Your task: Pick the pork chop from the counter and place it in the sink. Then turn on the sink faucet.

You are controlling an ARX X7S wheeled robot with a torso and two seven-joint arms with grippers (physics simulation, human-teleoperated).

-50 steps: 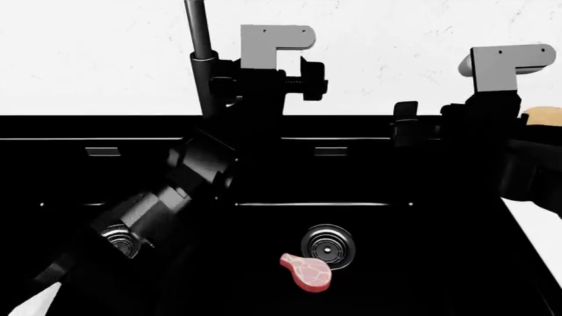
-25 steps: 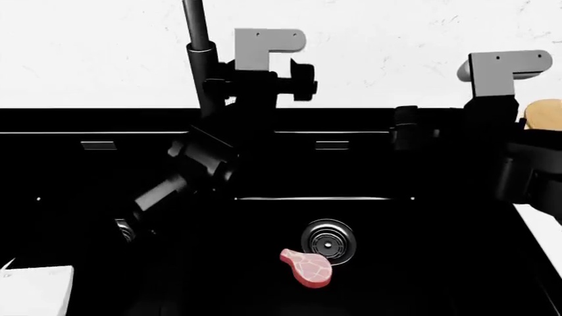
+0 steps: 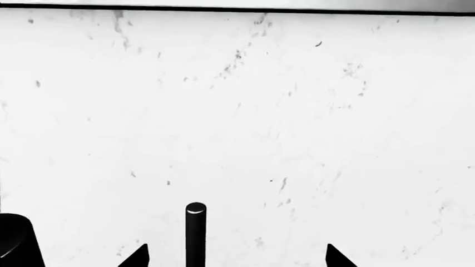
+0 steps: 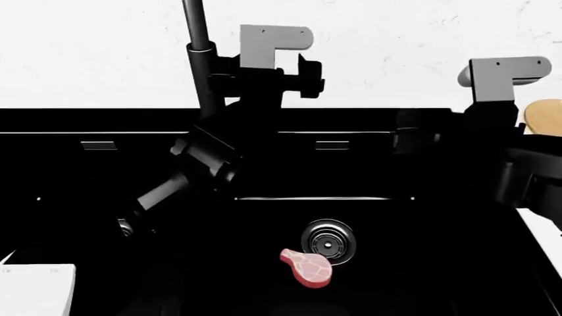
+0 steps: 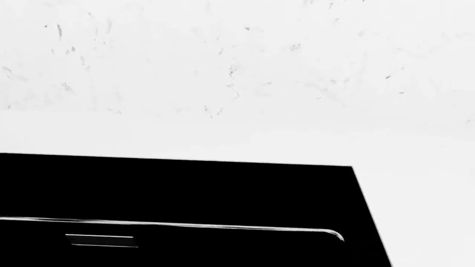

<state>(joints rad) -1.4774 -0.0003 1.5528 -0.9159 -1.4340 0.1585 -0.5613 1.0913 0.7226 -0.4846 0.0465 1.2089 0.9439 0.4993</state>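
Only overhead — pork chop (image 4: 306, 268) beside drain (image 4: 328, 242)

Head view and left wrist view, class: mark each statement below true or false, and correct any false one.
1. The pork chop lies on the counter. False: it lies inside the sink.
2. The pork chop sits beside the round steel drain. True.
3. The left gripper has its fingers apart, with the faucet lever showing between them. True.
4. The right gripper holds the pork chop. False: the chop lies free in the basin, and the right arm is raised at the far rim.
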